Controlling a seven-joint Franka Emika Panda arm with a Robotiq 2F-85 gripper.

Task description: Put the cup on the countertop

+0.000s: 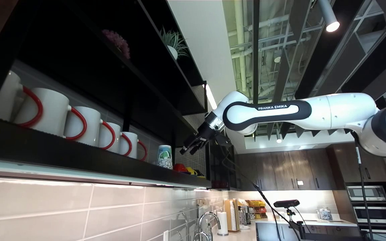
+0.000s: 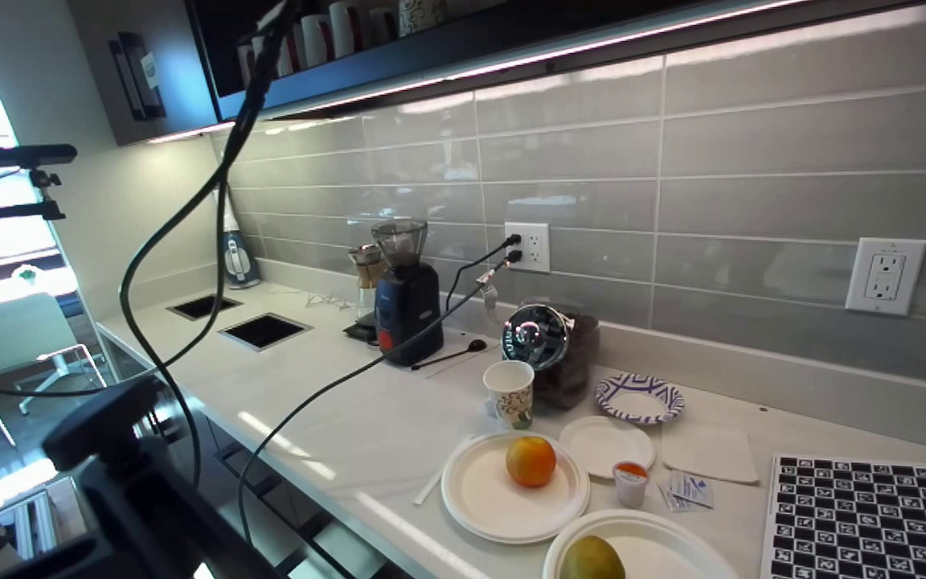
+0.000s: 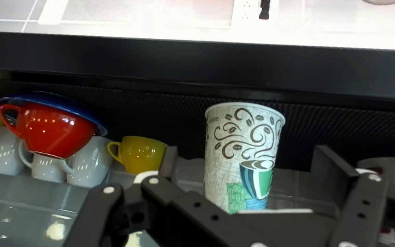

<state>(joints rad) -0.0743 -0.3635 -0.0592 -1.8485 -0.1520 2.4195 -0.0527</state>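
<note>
Black two-fingered hand [image 3: 249,163] spread wide, room showing either side of the white, brown-swirled paper cup [image 3: 240,151]! Rim-down it stands, near the black shelf edge [image 3: 183,61].

Left black shelf [image 1: 112,164]: five white mugs with red handles [image 1: 55,110], one printed paper cup [image 1: 164,156]. Near white countertop [image 2: 383,450]: one further paper cup [image 2: 511,398], three plain round white plates [image 2: 479,498], one orange fruit [image 2: 531,461], one green fruit [image 2: 593,560].

The white worktop [image 2: 383,434] bears a coffee grinder [image 2: 409,315] with a black spoon [image 2: 475,346] beside it, a jar [image 2: 566,374] and an upright paper cup [image 2: 510,396]. Nearby are two large plates [image 2: 487,503], a small plate [image 2: 601,445], a patterned plate [image 2: 640,400], a napkin [image 2: 709,452], a tub [image 2: 631,487], packets [image 2: 688,490] and a checkered board [image 2: 873,519].
</note>
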